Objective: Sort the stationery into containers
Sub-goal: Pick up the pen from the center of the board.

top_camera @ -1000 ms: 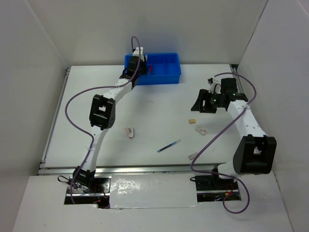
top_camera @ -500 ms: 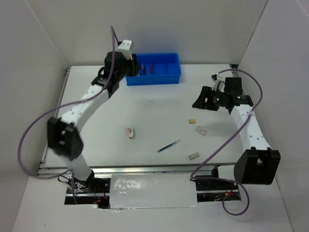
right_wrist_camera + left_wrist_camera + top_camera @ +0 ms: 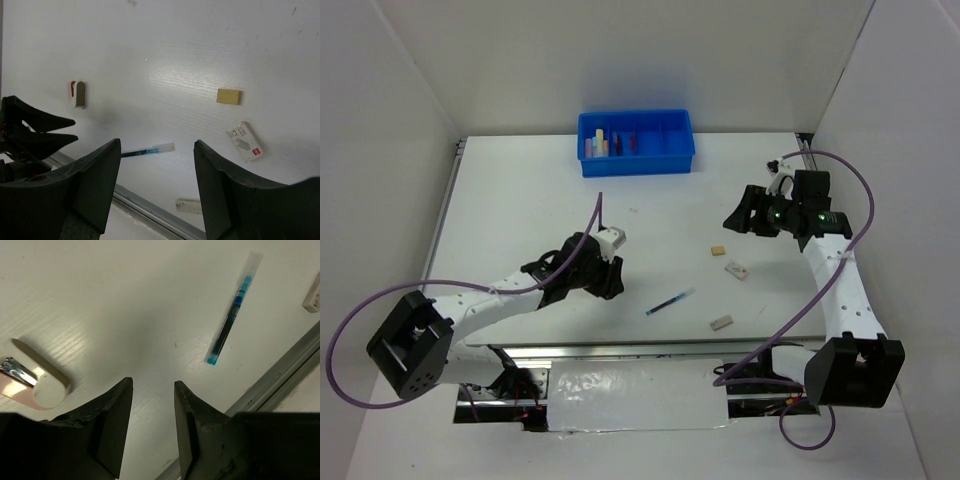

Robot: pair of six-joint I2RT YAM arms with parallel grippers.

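Note:
The blue four-compartment tray stands at the back; a pale yellow bar and red pens lie in its left compartments. My left gripper is open and empty, low over the table. A pink-and-white stapler lies just to its left and a blue pen lies ahead of it. My right gripper is open and empty, raised above the right side. Below it lie the blue pen, a beige square eraser and a white labelled eraser.
A beige eraser bar lies near the metal rail at the table's front edge. White walls close in the back and both sides. Purple cables loop from both arms.
My left arm has swung from the tray back down to the front of the table beside the pink-and-white stapler. The tray is uncovered. My right gripper has shifted slightly.

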